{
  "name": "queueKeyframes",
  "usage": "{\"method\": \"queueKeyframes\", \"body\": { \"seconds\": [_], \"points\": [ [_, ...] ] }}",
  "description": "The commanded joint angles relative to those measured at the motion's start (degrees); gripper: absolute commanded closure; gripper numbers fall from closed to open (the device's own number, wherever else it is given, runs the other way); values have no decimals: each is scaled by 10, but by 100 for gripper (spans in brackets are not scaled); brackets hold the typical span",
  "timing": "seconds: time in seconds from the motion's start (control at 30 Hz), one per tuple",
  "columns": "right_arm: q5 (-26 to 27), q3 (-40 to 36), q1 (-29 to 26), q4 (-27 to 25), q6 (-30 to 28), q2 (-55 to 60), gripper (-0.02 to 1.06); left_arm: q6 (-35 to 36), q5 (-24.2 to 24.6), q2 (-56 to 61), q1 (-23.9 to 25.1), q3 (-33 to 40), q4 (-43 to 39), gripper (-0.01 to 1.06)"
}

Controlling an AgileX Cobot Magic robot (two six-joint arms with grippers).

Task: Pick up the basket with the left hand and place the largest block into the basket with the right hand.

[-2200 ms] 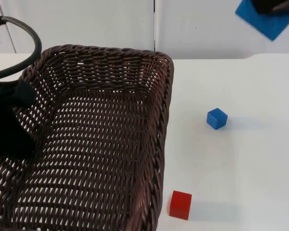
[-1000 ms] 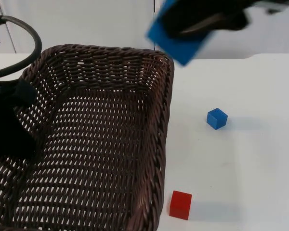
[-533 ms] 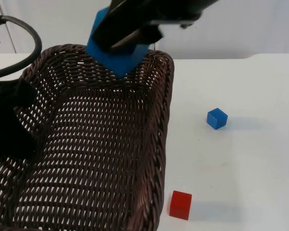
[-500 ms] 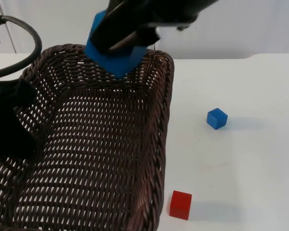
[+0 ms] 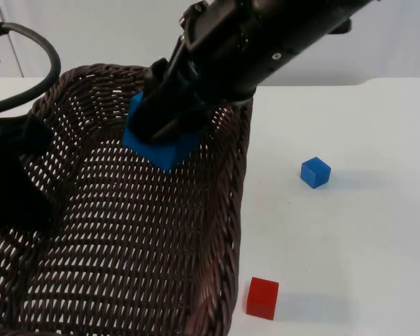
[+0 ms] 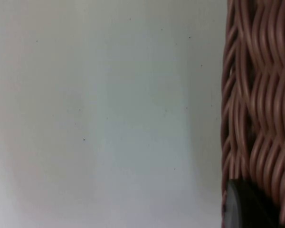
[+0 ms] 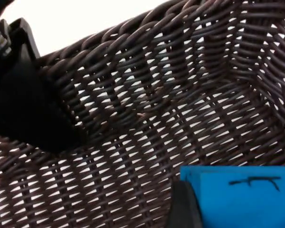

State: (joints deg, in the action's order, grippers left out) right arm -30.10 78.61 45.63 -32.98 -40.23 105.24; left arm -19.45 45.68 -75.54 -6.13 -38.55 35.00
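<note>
The dark brown woven basket (image 5: pixel 136 231) takes up the left and centre of the top view, lifted toward the camera, its rim reaching from the upper left down to the lower edge. The left gripper (image 5: pixel 17 182) sits at the far left of that frame, clamped on the basket's left wall; in the left wrist view a black fingertip (image 6: pixel 244 206) lies against the weave (image 6: pixel 256 95).

The right gripper (image 5: pixel 169 126) reaches in from the upper right of the top view, over the basket's far right corner. It grips the large blue block (image 5: pixel 157 143), which hangs between the jaws just above the upper middle of the basket's floor. The right wrist view has the block (image 7: pixel 242 197) held over the weave (image 7: pixel 156 95).

On the white table (image 5: pixel 350 231), a small blue cube (image 5: pixel 315 172) sits at right centre and a red cube (image 5: pixel 262 298) at lower centre, just beside the basket's right rim.
</note>
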Motion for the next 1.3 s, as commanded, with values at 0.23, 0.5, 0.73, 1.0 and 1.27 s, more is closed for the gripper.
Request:
{"method": "queueKeyframes", "body": {
  "seconds": [0.23, 0.5, 0.73, 1.0, 1.27],
  "points": [
    [0, 3, 3, -8, -2, -2, 36, 3, 0, 8, -1, 0, 18, 105],
    [-33, 3, 2, 37, -1, -49, 30, 3, -1, 8, -1, 0, 18, 105],
    [-86, 3, 1, 97, 48, -109, 30, 3, -1, 8, -1, 0, 17, 105],
    [-105, -33, 1, 160, 127, -201, 30, 3, -1, 8, -1, 0, 17, 105],
    [-103, -120, 1, 162, 139, -311, 30, 3, 0, 8, -1, 0, 21, 105]
  ]
}}
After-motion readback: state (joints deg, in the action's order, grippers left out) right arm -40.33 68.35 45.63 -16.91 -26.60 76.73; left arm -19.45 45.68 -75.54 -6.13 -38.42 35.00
